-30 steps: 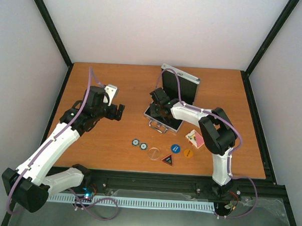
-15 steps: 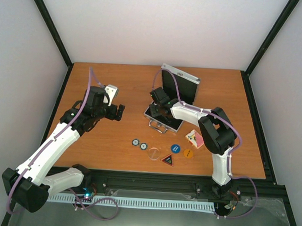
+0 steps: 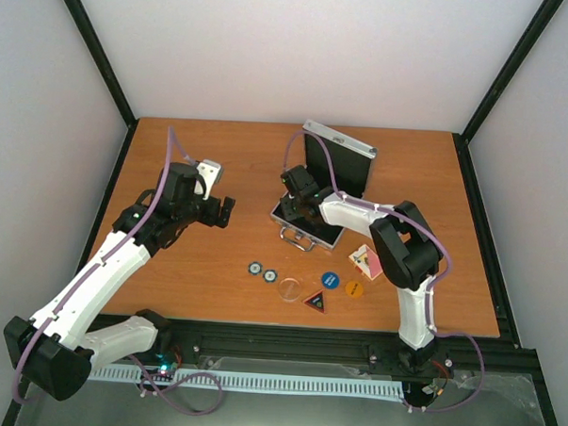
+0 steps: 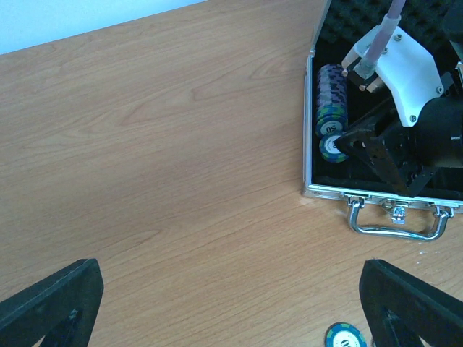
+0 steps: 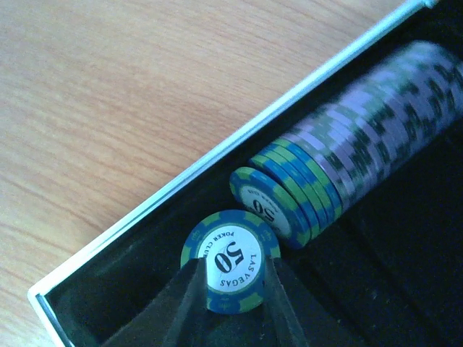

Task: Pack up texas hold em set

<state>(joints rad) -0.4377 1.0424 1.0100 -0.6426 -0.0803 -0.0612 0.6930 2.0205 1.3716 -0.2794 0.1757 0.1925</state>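
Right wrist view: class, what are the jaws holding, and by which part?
Nothing; they are opening, with a blue poker chip loose just beyond the fingertips.

I have open tabletop (image 3: pixel 240 145) along the overhead frame's upper left and far right, but the raised case lid (image 3: pixel 341 166), right gripper (image 3: pixel 301 209) and loose chips (image 3: pixel 255 267) crowd the centre.

White panels (image 3: pixel 300 53) and black framing (image 3: pixel 95 49) mark a lab

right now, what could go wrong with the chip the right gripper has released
The blue 50 chip released by the right gripper lies flat in front of the chip row; left here it stays flat instead of joining it. The fingers sit close to the row's front chips and could knock them.
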